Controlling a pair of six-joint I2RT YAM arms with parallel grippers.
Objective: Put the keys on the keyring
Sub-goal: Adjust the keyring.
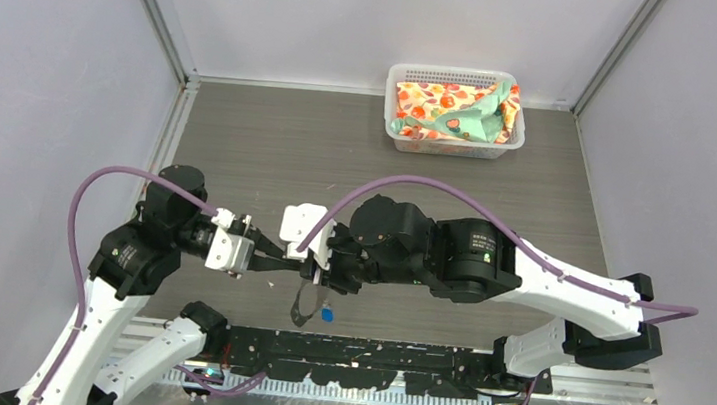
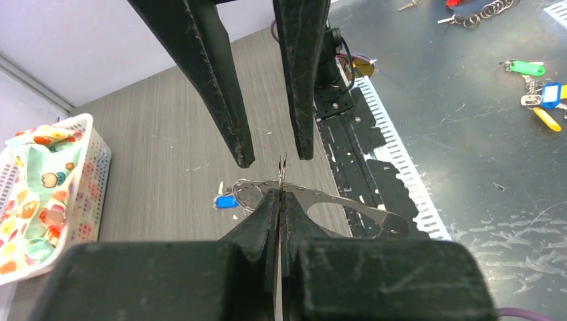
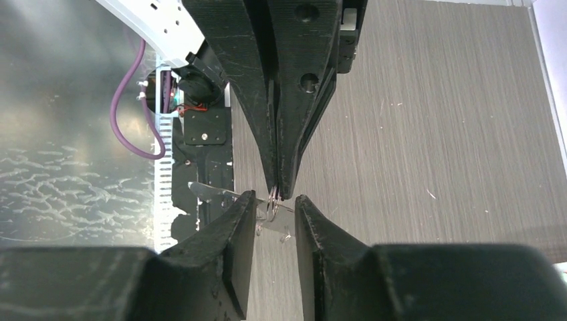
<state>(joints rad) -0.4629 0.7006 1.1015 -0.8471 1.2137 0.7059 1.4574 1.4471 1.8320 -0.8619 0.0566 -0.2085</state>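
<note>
My left gripper [image 1: 290, 260] is shut on the keyring, whose thin silver edge [image 2: 281, 172] pokes up from my closed tips [image 2: 278, 195]. The keyring's wide grey loop [image 2: 348, 206] hangs below them and shows in the top view [image 1: 301, 305]. One blue-headed key [image 1: 327, 313] dangles by the loop, also in the left wrist view [image 2: 226, 200]. I cannot make out a second key. My right gripper [image 1: 319, 271] is open, its fingertips either side of the pinched ring [image 3: 273, 200] without touching it; it also shows in its own wrist view [image 3: 275, 204].
A white basket [image 1: 403, 77] holding patterned cloth stands at the back right, also in the left wrist view [image 2: 90, 167]. The black base rail [image 1: 369, 354] runs along the near edge. Loose coloured key tags [image 2: 541, 93] lie on the metal surface beyond the rail.
</note>
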